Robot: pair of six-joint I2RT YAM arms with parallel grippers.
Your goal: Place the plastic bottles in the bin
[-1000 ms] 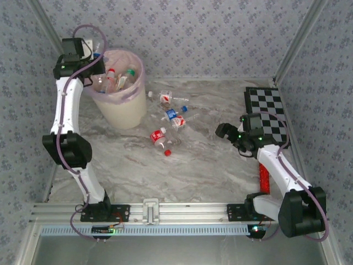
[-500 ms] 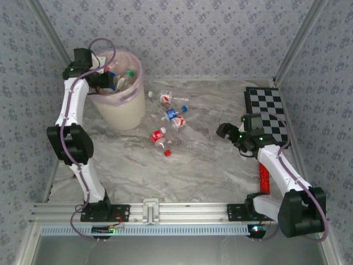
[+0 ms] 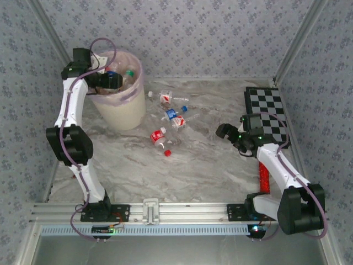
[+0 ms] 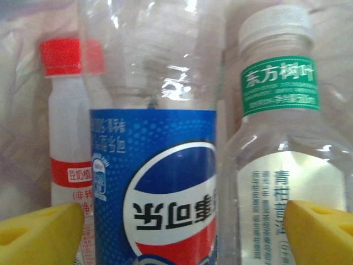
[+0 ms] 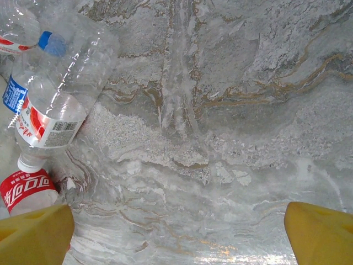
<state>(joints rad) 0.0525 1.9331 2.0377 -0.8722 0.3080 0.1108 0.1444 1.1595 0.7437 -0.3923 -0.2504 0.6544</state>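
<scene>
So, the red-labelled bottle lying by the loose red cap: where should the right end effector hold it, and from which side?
Bring the open right end effector straight down on the red-labelled bottle and close across its labelled middle, fingers crossing the long axis. It lies on its side on the marble table, and the round body there looks widest, with another bottle's white cap against one flank.

Our left arm stands tall at the far left, with its wrist bent to the right and the jaws wide apart. Our right arm reaches forward low, wrist turned left, its jaws also spread wide.
</scene>
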